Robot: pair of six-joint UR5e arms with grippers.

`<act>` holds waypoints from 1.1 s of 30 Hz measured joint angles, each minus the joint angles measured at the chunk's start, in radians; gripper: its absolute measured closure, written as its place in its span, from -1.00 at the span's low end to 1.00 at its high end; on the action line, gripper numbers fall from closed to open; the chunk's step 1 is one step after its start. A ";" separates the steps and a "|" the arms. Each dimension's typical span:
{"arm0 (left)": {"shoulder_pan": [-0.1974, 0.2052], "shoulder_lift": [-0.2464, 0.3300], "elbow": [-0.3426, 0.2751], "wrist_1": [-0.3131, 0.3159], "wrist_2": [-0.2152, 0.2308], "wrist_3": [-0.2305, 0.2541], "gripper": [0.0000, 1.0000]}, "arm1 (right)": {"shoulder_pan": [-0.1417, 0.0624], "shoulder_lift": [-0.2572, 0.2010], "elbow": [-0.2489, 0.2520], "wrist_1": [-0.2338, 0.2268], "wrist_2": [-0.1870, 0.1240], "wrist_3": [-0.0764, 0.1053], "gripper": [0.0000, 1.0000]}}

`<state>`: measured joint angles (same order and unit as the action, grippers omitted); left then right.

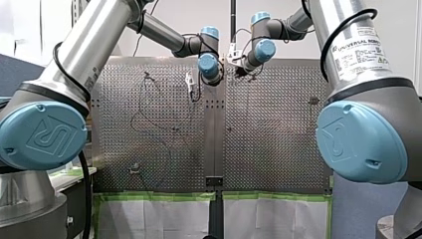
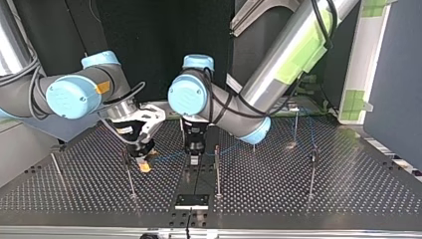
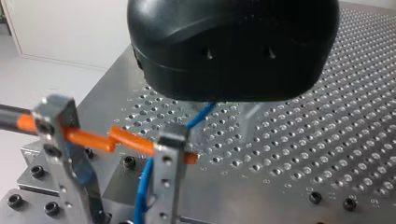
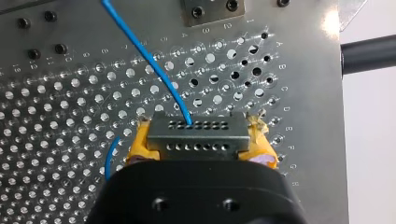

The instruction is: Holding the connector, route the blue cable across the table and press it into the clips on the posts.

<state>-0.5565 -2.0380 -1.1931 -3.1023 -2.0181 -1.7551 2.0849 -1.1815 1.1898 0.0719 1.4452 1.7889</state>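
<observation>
Connector (image 4: 196,135) sits clamped between the yellow pads (image 4: 138,143) of my right end effector (image 4: 198,140) low over the bench (image 4: 56,116), blue cable (image 4: 154,60) running from it to my left end effector (image 2: 194,158), whose grip I cannot tell.

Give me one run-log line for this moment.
right gripper: shut on connector; blue cable: leaves connector, over perforated table; left gripper: at cable, grip unclear
</observation>
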 joint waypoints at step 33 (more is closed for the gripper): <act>-0.020 0.002 -0.160 0.110 -0.039 -0.022 1.00 | -0.002 0.012 0.149 -0.067 0.006 0.024 1.00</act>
<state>-0.5768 -2.0365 -1.3534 -2.9924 -2.0569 -1.7772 2.0825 -1.1699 1.3391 0.0045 1.4515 1.8132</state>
